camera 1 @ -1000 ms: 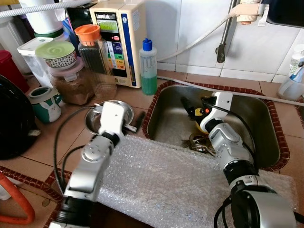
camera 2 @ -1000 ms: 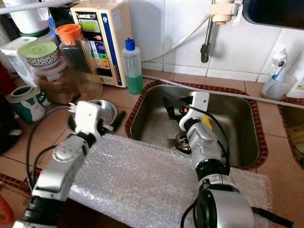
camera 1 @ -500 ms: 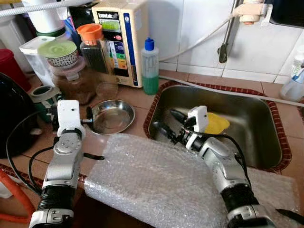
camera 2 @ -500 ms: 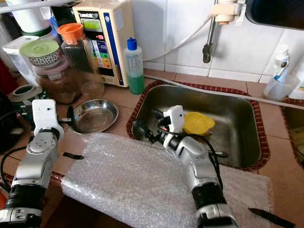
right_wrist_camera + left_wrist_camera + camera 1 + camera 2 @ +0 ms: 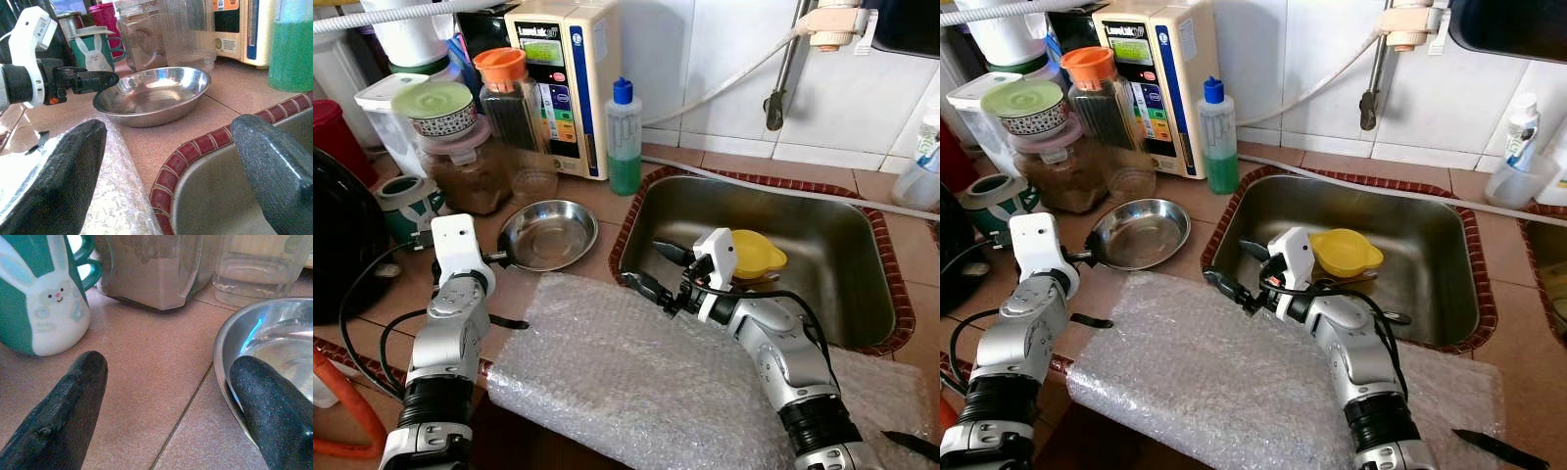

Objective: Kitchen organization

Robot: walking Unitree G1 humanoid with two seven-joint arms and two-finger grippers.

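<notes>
Jaws on both arms stand released and hold nothing. On the left gripper (image 5: 166, 406) they are spread just beside the steel bowl (image 5: 548, 233), one finger by its rim and the other toward the rabbit mug (image 5: 39, 293). On the right gripper (image 5: 658, 270) they straddle the red tiled edge of the sink (image 5: 862, 245), pointed toward the same bowl across the tabletop (image 5: 597, 201).

The bowl sits upright and empty between the glass jars (image 5: 494, 147) and the bubble wrap (image 5: 636, 372). It looks light, rigid and slick, likely to skate on tile, so pinching its thin rim seems the sound hold. A yellow bowl (image 5: 756, 253) rests in the sink.
</notes>
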